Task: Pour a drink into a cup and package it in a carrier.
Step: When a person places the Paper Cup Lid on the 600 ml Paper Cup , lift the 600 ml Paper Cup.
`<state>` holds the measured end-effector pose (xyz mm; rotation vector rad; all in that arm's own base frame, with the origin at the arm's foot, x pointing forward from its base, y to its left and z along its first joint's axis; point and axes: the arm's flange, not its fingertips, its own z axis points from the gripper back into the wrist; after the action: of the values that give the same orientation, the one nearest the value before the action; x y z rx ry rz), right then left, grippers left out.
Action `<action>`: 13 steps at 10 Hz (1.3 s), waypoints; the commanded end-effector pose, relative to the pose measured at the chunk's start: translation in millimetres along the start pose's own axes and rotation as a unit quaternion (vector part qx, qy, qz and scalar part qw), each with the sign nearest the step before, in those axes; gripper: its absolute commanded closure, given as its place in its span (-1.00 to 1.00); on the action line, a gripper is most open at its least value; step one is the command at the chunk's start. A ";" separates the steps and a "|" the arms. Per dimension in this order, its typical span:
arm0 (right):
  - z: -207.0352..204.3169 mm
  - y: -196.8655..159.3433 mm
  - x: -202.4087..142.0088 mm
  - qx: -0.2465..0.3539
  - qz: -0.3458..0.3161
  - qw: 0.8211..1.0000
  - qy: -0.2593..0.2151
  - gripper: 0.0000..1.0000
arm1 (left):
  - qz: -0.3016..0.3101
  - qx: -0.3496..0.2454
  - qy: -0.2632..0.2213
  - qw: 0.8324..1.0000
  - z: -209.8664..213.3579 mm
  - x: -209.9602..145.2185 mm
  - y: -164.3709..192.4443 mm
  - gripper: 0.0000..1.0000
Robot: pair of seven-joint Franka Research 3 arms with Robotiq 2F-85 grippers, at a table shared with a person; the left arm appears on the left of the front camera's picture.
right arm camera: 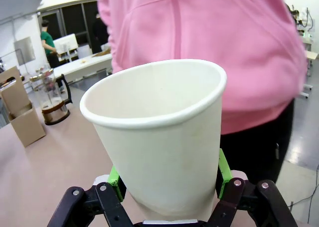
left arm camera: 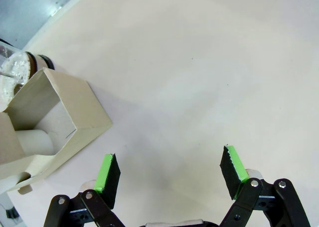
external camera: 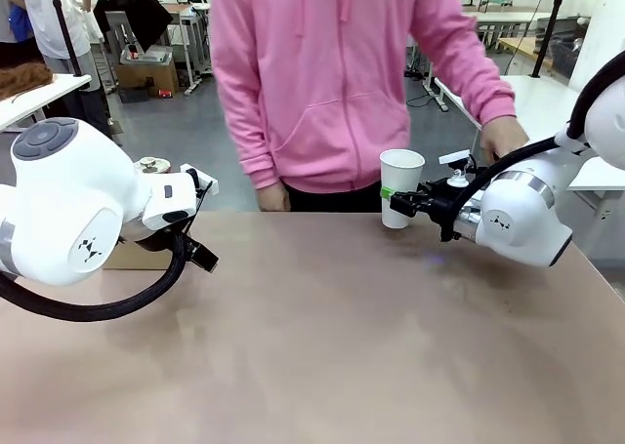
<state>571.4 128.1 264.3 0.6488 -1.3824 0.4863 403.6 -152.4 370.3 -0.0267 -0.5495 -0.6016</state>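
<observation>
Cup (external camera: 401, 186) (open-topped), upright, clamped in right gripper (external camera: 397, 201)

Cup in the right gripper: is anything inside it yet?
The cup, clamped in the right gripper, has no lid. Its upper inner wall shows bare white, with no liquid in sight. The bottom is hidden behind the near wall.
</observation>
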 end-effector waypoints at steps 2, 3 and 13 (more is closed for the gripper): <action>0.0 3.0 5.0 0.000 0.001 1.000 -0.002 -0.60 | 0.001 -0.001 -0.001 1.000 0.4 -0.2 0.2 -1.00; 0.0 3.0 5.0 0.000 0.001 1.000 -0.002 -0.60 | 0.001 -0.001 -0.001 1.000 0.4 -0.2 0.2 -1.00; 0.0 3.0 5.0 0.000 0.001 1.000 -0.002 -0.60 | 0.001 -0.001 -0.001 1.000 0.4 -0.2 0.2 -1.00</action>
<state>571.4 128.1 264.2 0.6487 -1.3823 0.4863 403.6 -152.4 370.3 -0.0267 -0.5495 -0.6016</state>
